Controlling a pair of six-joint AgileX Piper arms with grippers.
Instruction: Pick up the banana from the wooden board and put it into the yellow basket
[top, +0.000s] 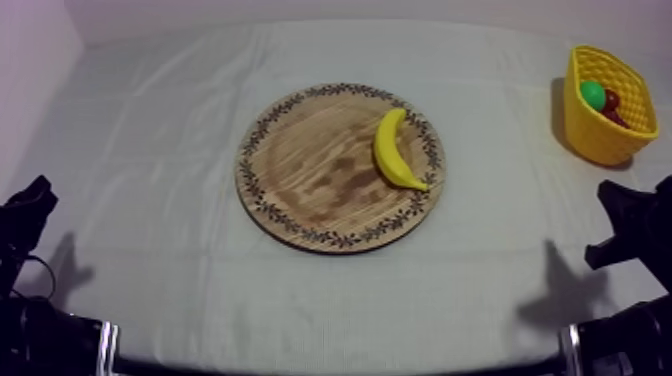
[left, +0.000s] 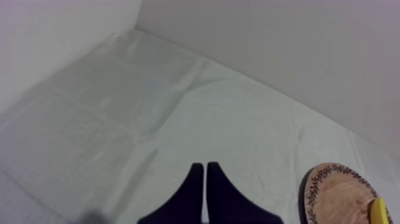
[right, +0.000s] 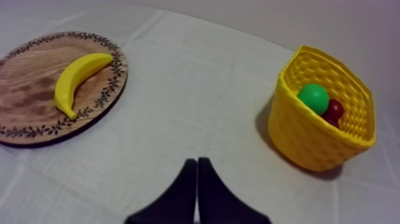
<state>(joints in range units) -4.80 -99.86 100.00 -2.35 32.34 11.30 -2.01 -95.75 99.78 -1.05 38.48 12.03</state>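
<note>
Table (top: 150, 150) under a grey-white cloth, creased in broad shallow folds; pale walls (left: 268, 47) close its far edge and its left edge. Wooden board (top: 310, 190), round, with a dark leaf pattern along its rim, lies flat at the middle of the table with open cloth on every side. Banana (top: 397, 150) lies flat on the right part of the board, just inside the patterned rim, 1 end toward the far edge of the table and the other toward the near right of the rim. Yellow basket (top: 598, 135) stands upright at the far right of the table, well apart from the board, with a strip of bare cloth between the 2. In the basket lie 1 round green fruit (top: 593, 94) and 2 small red fruits (top: 612, 102), side by side toward its near left wall. Left fingers (left: 193, 190) are pressed together into a narrow wedge, empty, low at the near left over bare cloth, well apart from the board. Right fingers (right: 189, 184) are pressed together in the same way, empty, low at the near right, over the cloth on the near side of the basket
</note>
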